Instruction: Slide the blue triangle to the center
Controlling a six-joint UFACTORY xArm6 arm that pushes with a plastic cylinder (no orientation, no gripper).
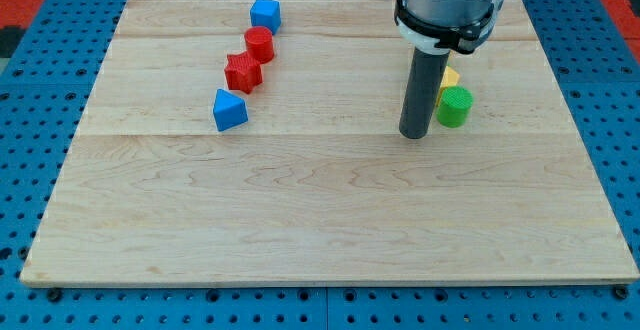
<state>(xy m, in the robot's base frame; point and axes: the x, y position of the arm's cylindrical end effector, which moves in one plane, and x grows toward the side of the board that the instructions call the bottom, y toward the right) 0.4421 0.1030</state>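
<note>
Blue triangle (pixel 229 110) sits untouched at the board's left, my tip (pixel 415 134), a bare rod with no jaws, well right beside the green cylinder (pixel 454 106), already on its left side.

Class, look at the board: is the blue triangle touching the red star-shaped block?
Apart. The camera view shows bare wood between the blue triangle and the red star-shaped block.

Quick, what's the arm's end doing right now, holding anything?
No claw: my tip holds nothing, resting beside the green cylinder, far right of the blue triangle.
</note>
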